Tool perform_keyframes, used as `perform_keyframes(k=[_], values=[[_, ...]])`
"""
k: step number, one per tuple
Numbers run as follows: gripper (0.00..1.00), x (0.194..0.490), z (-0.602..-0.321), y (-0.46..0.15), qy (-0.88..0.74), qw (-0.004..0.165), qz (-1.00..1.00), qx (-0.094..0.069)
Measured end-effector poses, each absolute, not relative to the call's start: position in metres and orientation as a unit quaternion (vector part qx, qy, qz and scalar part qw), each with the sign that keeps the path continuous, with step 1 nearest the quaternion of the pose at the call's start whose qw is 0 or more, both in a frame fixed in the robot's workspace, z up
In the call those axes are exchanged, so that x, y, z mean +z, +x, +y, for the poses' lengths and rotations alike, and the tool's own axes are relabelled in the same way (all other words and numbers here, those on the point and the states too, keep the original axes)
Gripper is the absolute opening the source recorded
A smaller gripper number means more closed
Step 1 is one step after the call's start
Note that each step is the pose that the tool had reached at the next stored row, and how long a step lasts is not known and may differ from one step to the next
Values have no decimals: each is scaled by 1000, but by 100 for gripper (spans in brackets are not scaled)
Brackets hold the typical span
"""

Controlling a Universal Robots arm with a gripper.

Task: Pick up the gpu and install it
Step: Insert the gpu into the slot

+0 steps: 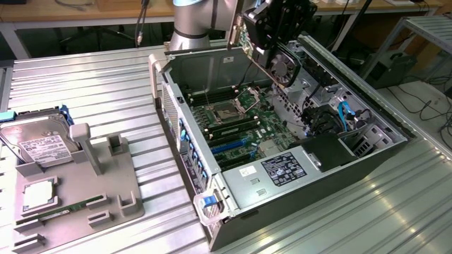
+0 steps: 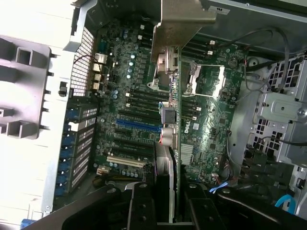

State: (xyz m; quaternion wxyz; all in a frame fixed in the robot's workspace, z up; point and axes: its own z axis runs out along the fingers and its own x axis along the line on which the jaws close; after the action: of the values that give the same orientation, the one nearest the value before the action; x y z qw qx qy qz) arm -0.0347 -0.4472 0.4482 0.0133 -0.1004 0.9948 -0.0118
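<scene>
Holder tray: grey moulded rack (image 1: 120, 207) at the exterior view's lower left, resting on the ribbed metal table (image 1: 92, 84); a square processor (image 1: 39, 193) and a slim green memory stick (image 1: 67, 210) lie in its slots
Hard drive: silver box with a white label (image 1: 35, 142), sitting at the rack's far end, just beside a grey upright post
Computer case: tower (image 1: 332, 177) lying on its side in the middle of the table, open upward
Motherboard: green board (image 1: 236, 124) (image 2: 129, 96) on the case floor; blue and black expansion slots (image 2: 136, 125) run across it
Gpu: black card (image 1: 284, 67) (image 2: 169, 143) held in the air over the far part of the case, tilted, apart from the motherboard; round fan showing in the exterior view; silver end bracket (image 2: 184, 17) at one end
Gripper: black gripper (image 1: 274, 42) (image 2: 165, 194) above the case; jaws clamped on the gpu, one finger (image 2: 141, 206) on each face of the card
Arm: grey column (image 1: 194, 24) standing behind the case
</scene>
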Motion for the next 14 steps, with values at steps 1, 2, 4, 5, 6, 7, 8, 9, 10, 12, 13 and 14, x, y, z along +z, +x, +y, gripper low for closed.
perform_keyframes(k=[1,2,4,5,6,7,8,9,10,12,13,14], values=[[28,448,-447,-35,-102,13,995,-12],[28,448,-447,-35,-104,13,994,-12],[28,448,-447,-35,-108,13,994,-12],[28,448,-447,-35,-110,13,994,-12],[28,448,-447,-35,-112,13,994,-12],[28,448,-447,-35,-114,13,993,-12],[28,448,-447,-35,-116,14,993,-12],[28,448,-447,-35,-119,14,993,-12],[28,448,-447,-35,-121,14,993,-12],[28,448,-447,-35,-126,14,992,-11],[28,448,-447,-35,-128,14,992,-11],[28,448,-447,-35,-130,14,991,-11]])
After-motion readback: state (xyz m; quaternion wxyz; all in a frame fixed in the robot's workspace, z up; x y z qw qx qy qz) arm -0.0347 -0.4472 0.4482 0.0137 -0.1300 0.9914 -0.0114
